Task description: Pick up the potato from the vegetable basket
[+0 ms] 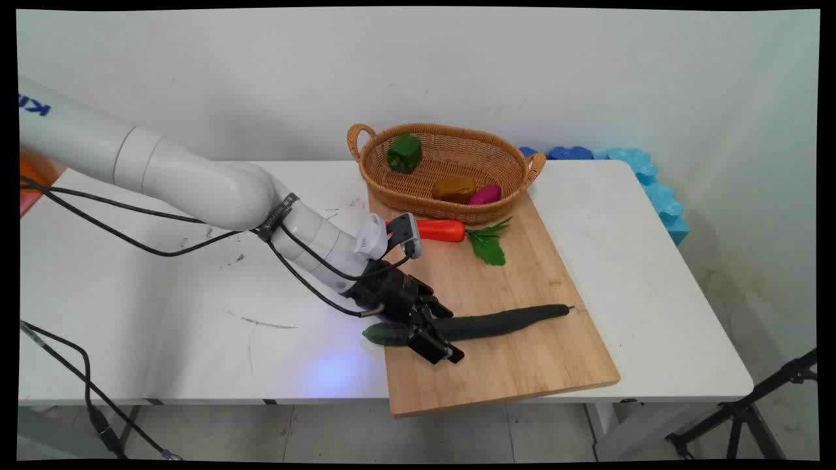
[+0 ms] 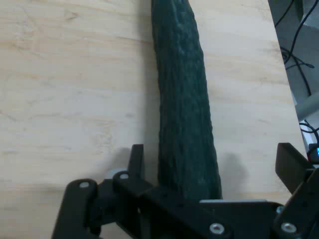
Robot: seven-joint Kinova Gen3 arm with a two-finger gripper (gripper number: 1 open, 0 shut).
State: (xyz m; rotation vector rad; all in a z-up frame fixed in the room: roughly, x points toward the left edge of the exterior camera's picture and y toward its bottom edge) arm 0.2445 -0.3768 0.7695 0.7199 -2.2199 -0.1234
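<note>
A long dark green cucumber [image 1: 503,321] lies across the near part of a wooden cutting board [image 1: 522,372]. My gripper [image 1: 439,334] is down at the cucumber's left end and stands open, one finger on each side of it. In the hand view the cucumber [image 2: 182,99] runs up from between the fingers of the gripper [image 2: 214,162]. The left finger [image 2: 136,160] is close beside it and the right finger [image 2: 291,167] stands well apart. The cucumber's light green tip [image 1: 379,334] pokes out past the board's left edge.
An orange carrot [image 1: 441,230] with green leaves [image 1: 488,245] lies on the board's far part. Behind it a wicker basket [image 1: 450,130] holds a green pepper [image 1: 404,153], a brown potato [image 1: 454,189] and a magenta vegetable [image 1: 486,194]. Blue foam [image 1: 653,189] lines the table's far right.
</note>
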